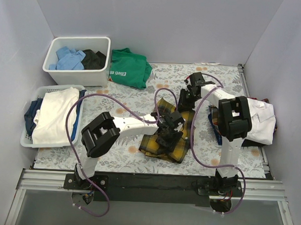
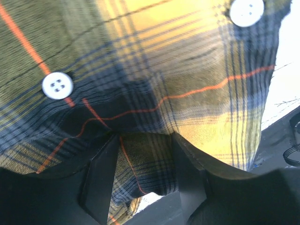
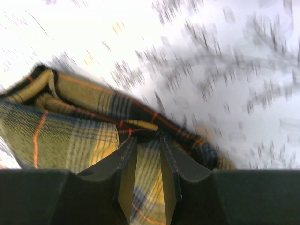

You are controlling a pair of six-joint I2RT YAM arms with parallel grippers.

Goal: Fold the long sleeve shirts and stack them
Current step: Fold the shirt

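1 yellow-and-black plaid flannel shirt is lying crumpled in the middle of the floral table. 1 white long sleeve shirt is lying at the right edge, behind the right arm. The 2 grippers are both working on the plaid one. The left gripper is part open over a fold of it near 2 white buttons. The right gripper is clamping its far edge. 1 green T-shirt is sitting beside 1 white bin.
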